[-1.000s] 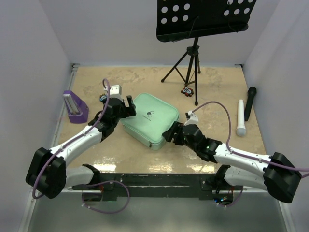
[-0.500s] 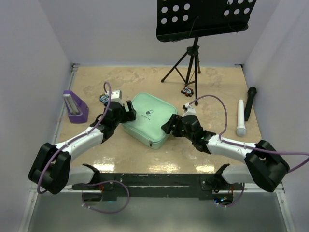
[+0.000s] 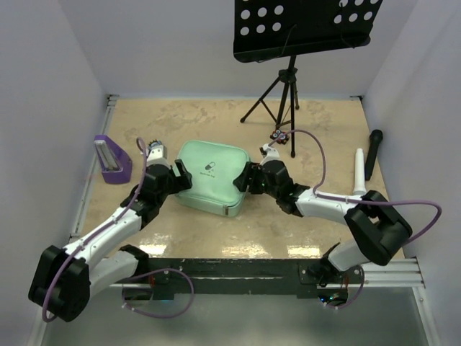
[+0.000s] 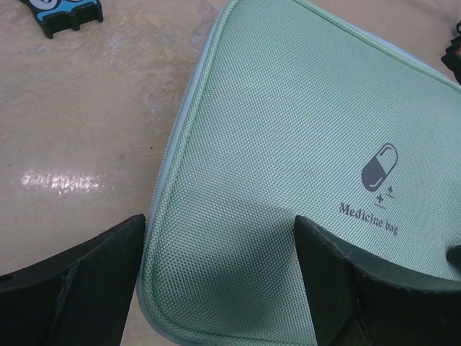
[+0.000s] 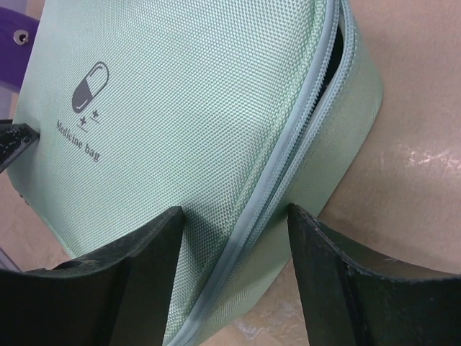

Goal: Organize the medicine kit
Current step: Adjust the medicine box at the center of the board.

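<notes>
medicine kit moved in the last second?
Yes. The medicine kit slid left, toward the purple stand and away from the tripod.

The medicine kit (image 3: 210,186) lies flat on the table (image 3: 216,122), between the two claws. The left gripper (image 3: 178,178) is at the kit's left edge, with one corner of the case between its spread jaws. The right gripper (image 3: 246,179) is at the kit's right edge, its parted jaws straddling the zipped corner there.

Left of the left gripper, near the side wall, is a small stand (image 3: 112,158). Just beyond that gripper a small clip-like item (image 4: 65,11) lies on the table, apart from the kit.

Behind the right gripper stands a tripod (image 3: 277,101), with a small object (image 3: 277,135) at its foot. Well to that gripper's right lies the nearer microphone (image 3: 359,176), and the farther microphone (image 3: 373,153) is beyond it by the wall.
</notes>
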Robot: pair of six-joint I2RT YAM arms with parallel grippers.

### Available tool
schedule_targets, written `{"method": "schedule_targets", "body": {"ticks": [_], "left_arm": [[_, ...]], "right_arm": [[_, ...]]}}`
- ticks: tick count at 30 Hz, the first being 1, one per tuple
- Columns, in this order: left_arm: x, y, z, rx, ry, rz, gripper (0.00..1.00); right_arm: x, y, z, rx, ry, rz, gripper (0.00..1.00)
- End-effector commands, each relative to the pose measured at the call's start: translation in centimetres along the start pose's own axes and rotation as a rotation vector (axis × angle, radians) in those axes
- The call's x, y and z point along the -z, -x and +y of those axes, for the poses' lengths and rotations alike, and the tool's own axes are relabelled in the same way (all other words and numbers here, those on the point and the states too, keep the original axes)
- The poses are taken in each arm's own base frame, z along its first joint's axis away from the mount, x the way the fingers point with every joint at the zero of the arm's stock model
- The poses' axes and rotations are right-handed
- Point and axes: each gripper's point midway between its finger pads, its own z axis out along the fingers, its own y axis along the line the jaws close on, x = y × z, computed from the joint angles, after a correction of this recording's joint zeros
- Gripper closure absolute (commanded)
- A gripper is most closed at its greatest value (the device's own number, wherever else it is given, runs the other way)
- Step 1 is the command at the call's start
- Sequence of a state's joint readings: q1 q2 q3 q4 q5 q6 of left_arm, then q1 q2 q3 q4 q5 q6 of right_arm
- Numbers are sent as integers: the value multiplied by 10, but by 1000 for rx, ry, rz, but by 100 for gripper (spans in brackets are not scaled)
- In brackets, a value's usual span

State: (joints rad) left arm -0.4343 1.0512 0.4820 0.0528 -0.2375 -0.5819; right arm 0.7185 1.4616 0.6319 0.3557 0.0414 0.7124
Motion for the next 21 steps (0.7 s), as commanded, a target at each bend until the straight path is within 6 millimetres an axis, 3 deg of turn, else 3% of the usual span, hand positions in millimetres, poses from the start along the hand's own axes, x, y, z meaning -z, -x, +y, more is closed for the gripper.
{"method": "schedule_targets", "body": {"ticks": [1, 4, 10, 14, 18, 21], "left_arm": [[19, -16, -1, 55, -16, 59, 13], [29, 5, 3, 45, 18, 7, 11], [52, 53, -5, 7, 26, -96, 9], [65, 78, -33, 11, -120, -177, 10], [63, 71, -79, -32, -316, -127, 12], [54, 55, -100, -116, -311, -82, 8]], "right_arm": [[-7, 7, 35, 45, 122, 12, 37], [-1, 14, 32, 56, 96, -12, 36], [30, 40, 33, 93, 70, -100, 34], [53, 35, 41, 135, 154, -109, 35], [59, 7, 31, 140, 158, -42, 37], [61, 2, 22, 107, 133, -44, 36]]}}
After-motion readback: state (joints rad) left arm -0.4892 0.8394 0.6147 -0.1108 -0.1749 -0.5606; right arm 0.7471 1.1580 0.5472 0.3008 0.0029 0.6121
